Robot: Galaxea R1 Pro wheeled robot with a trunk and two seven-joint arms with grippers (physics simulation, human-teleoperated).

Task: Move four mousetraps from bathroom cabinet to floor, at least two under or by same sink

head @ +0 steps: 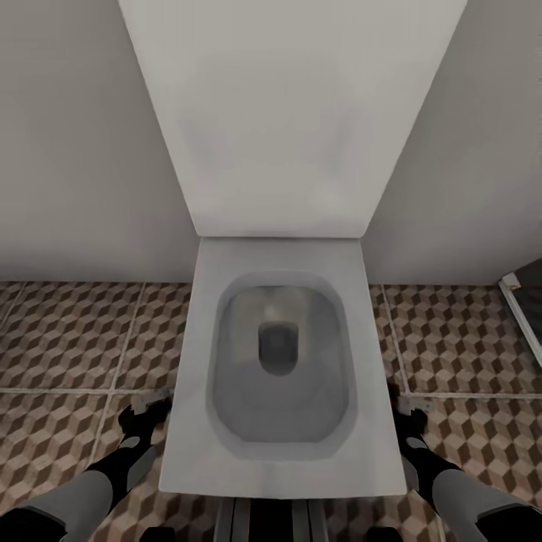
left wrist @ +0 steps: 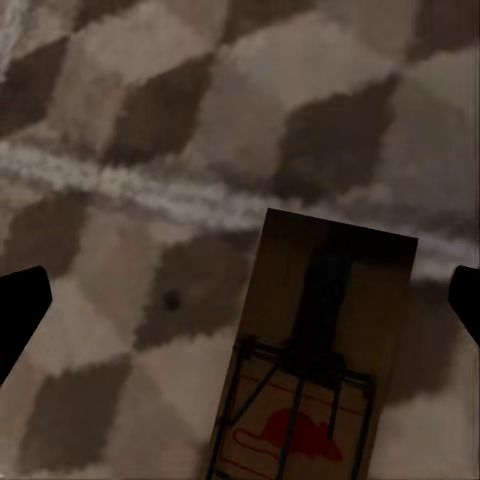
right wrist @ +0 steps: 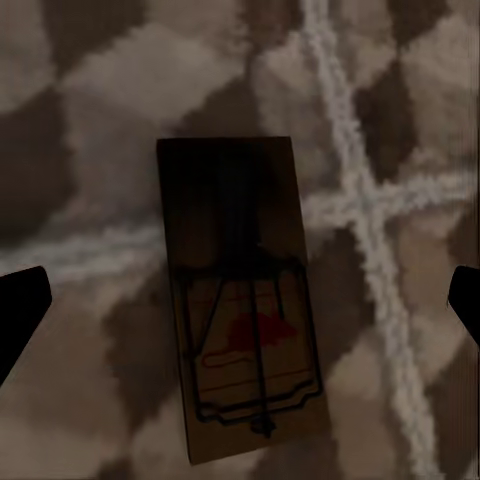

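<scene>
In the left wrist view a tan mousetrap (left wrist: 315, 370) with dark spring wire and a red mark lies flat on the cube-patterned bathroom floor (left wrist: 150, 150). It sits between the wide-apart fingertips of my open left gripper (left wrist: 242, 305). A second mousetrap (right wrist: 240, 300) lies flat on the tiles beside a grout crossing, between the spread fingertips of my open right gripper (right wrist: 240, 300). From the head camera, my left gripper (head: 147, 412) and right gripper (head: 410, 410) hang low over the floor (head: 68, 339) on either side of the toilet. The cabinet and sink are out of view.
A white toilet (head: 188, 421) with its lid (head: 290, 113) raised stands straight ahead against a pale wall (head: 75, 150), between my two arms. A dark panel with a white frame (head: 523, 309) shows at the right edge. Open tiled floor lies to both sides.
</scene>
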